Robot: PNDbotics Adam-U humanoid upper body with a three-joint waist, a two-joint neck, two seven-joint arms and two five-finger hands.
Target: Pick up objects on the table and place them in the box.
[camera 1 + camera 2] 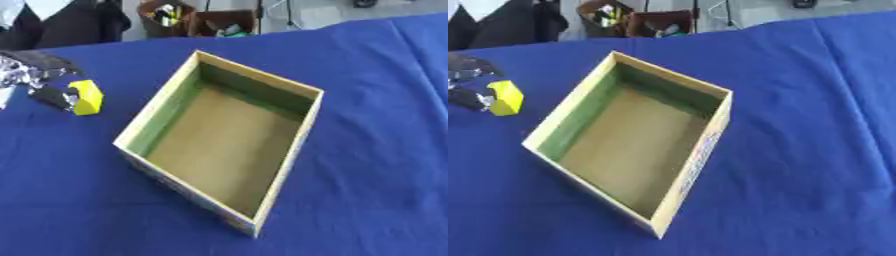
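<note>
Looking down, we see the table (367, 75) under a blue cloth filling nearly the whole view, with the box (302, 145) set askew near its middle. We read the box as open-topped and empty, its brown floor bare, so nothing has gone into it yet; standing in easy reach of either arm, it looks placed to take whatever we bring over.

At the left edge our left hand (44, 95) comes in, black with silver parts, and a yellow block (87, 97) sits at its fingertips. The dark fingers lie against the block's left face, but the far side of the hand is hidden, so we cannot tell whether the hand is clamped on the block. Whether the block rests on the cloth or is already raised, we cannot tell either.

The block is well apart from the box, out to its left and level with the box's far half. Carrying it in calls for a move to the right, over the far-left wall, which stands between block and floor.

Our right hand shows in neither view.
</note>
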